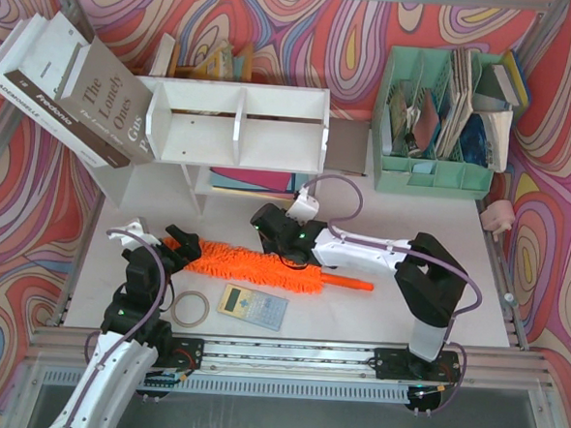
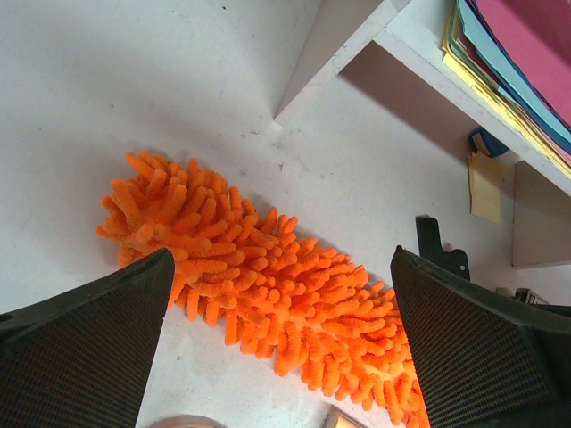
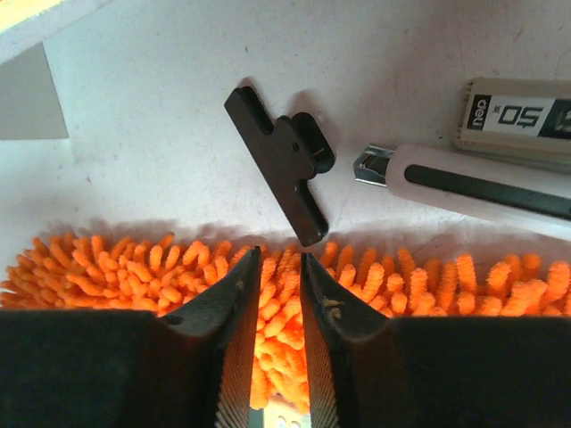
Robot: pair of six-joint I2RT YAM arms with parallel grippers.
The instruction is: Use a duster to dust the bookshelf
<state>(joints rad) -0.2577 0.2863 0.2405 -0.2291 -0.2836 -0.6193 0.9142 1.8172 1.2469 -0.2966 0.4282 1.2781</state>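
Fluff and handle of the duster [image 1: 253,266] are lying slantwise on the bench [image 1: 435,301], just near of the bookshelf [image 1: 238,124]. At its middle the right claw [image 3: 279,259] is starting to open above the fluff, fingers almost together. Only the right wrist view is showing that, along with a black clip [image 3: 277,165] and a white knife [image 3: 482,183] beside the fluff (both hidden under the arm from above). Over the duster's left tip the left claw [image 2: 281,259] is hanging, spread wide.
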